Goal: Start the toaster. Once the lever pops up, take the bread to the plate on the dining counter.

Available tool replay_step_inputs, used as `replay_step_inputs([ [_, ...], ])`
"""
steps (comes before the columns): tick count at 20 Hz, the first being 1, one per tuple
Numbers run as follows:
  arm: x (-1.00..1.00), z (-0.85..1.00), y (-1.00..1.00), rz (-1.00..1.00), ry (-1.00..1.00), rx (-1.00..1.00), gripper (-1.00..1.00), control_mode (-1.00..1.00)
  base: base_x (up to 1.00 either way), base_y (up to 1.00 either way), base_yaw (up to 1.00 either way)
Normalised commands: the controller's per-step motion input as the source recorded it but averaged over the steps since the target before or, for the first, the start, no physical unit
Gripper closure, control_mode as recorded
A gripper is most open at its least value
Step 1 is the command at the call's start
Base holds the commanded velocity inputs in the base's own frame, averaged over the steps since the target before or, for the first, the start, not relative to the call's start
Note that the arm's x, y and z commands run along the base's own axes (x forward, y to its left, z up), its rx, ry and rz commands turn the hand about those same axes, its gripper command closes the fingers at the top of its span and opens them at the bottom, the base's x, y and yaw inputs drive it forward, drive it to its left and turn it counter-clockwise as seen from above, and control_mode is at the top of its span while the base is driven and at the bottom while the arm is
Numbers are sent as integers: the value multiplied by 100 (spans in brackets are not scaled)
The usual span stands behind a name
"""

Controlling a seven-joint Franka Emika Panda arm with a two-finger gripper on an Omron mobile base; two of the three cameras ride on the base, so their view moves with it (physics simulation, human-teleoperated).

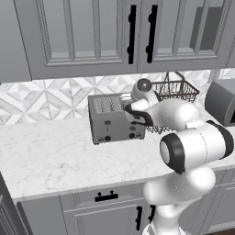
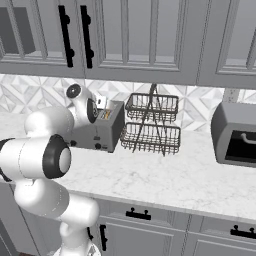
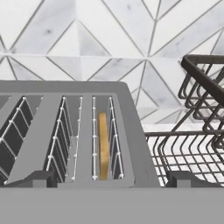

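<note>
My arm bends forward, gripper (image 3: 107, 178) poised just above the toaster (image 1: 114, 120), fingertips (image 3: 37, 178) spread wide over its right side.

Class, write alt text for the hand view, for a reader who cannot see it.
Seen from above, a tan slice of bread stands on edge in the rightmost slot of a grey toaster. The pincer's two dark fingertips flank that slot; a dark wire basket and patterned tiles lie beyond.

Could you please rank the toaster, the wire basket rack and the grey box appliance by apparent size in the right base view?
Largest to smallest:
1. wire basket rack
2. grey box appliance, cut off by the frame
3. toaster, partly behind the arm
The first two are close.
</note>
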Motion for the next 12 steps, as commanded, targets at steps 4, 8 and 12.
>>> replay_step_inputs([
  [4,0,0,0,0,0,0,-100,-100,0,0,0],
  [8,0,0,0,0,0,0,-100,-100,0,0,0],
  [12,0,-1,0,0,3,0,-100,-100,0,0,0],
])
